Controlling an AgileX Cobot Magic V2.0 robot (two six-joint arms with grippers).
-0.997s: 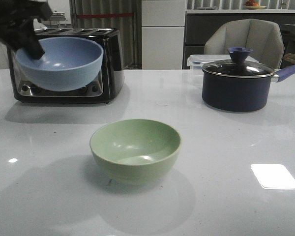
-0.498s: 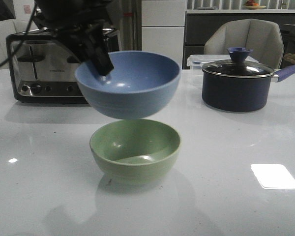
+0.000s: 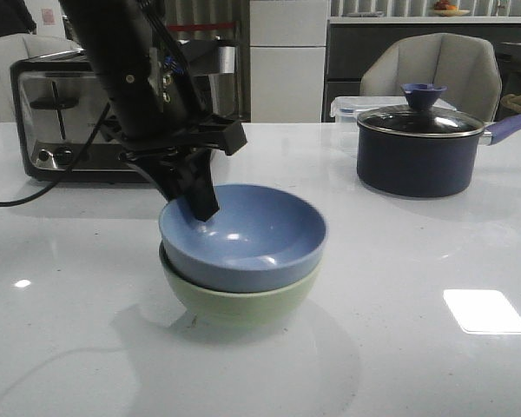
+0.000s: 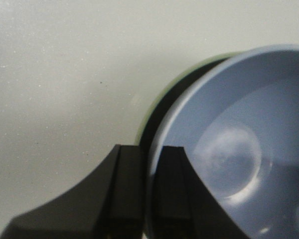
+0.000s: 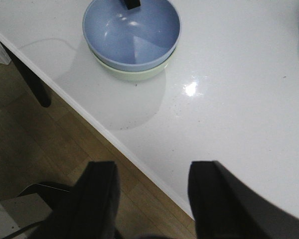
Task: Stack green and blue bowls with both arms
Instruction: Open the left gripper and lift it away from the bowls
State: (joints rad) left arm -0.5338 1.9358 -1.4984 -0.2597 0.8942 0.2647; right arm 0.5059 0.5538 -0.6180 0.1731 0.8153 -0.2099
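Left gripper was clamped on the near-left rim of the blue bowl, one finger inside the wall, one outside; the left wrist view showed both fingers pinching the rim. The blue bowl sat nested inside the green bowl, slightly off-centre, a sliver of green rim showing on the arm's side. Both stood mid-table, well apart from the toaster and the dark lidded pot.

Right gripper hung over the table's near edge, jaws spread, holding nothing, away from the bowls.

Judgement: release step. Best done by parting the fingers fully before lifting, then rising straight up so the outer finger, apparently wedged between the two rims, does not drag or tip the stack.
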